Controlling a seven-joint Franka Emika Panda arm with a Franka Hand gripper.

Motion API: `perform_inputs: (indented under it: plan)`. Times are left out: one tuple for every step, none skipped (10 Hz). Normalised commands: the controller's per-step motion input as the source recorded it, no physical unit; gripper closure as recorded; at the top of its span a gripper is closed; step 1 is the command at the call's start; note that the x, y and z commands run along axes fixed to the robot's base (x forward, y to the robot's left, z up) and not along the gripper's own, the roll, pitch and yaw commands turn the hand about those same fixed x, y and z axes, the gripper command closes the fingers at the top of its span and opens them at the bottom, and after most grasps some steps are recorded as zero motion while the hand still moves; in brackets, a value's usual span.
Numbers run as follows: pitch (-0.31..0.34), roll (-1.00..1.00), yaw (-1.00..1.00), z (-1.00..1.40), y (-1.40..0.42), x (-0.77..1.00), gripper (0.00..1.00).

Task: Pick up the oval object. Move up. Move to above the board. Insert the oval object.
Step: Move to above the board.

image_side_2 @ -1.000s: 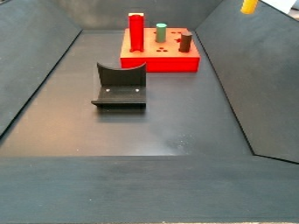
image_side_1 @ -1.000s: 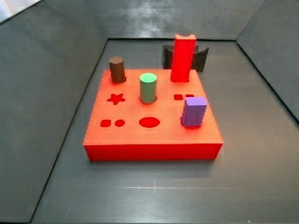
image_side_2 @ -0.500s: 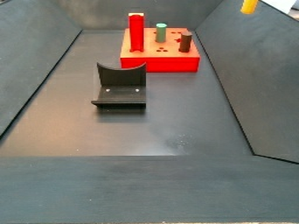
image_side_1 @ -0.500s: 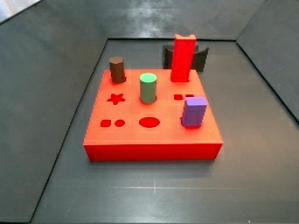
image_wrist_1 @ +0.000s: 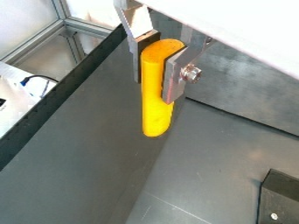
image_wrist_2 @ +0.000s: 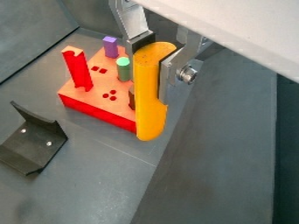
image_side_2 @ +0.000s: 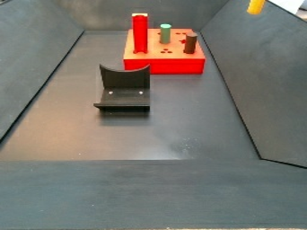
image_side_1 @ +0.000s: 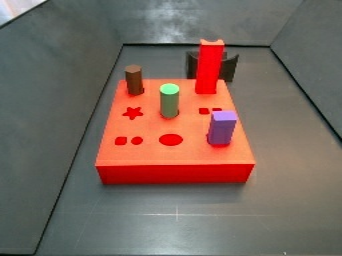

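Gripper point(image_wrist_1: 158, 54) clamping oval object point(image_wrist_1: 156, 96), above floor, no legible writing

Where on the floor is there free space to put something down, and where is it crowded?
Free: the wide dark floor in front of the fixture, and the strips between the board and the side walls. Crowded: the board top, with the red block, brown cylinder, green cylinder and purple block. The gripper holds the oval object high above the floor.

Oval object point(image_wrist_1: 156, 92) upright between the tool's point(image_wrist_1: 156, 63) silver plates, apparently clamped, above dark floor point(image_wrist_1: 222, 166).
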Motion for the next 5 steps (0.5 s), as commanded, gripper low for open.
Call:
perform_inputs:
  plan:
    - [0.054,0.06,0.02,0.00,0.00,-0.49,1.00]
    - [0.054,0.06,0.02,0.00,0.00,-0.49,1.00]
    - [0.054,0.06,0.02,0.00,0.00,-0.49,1.00]
    - [0.054,0.06,0.02,0.00,0.00,-0.49,1.00]
    - [0.054,0.06,0.02,0.00,0.00,-0.49,1.00]
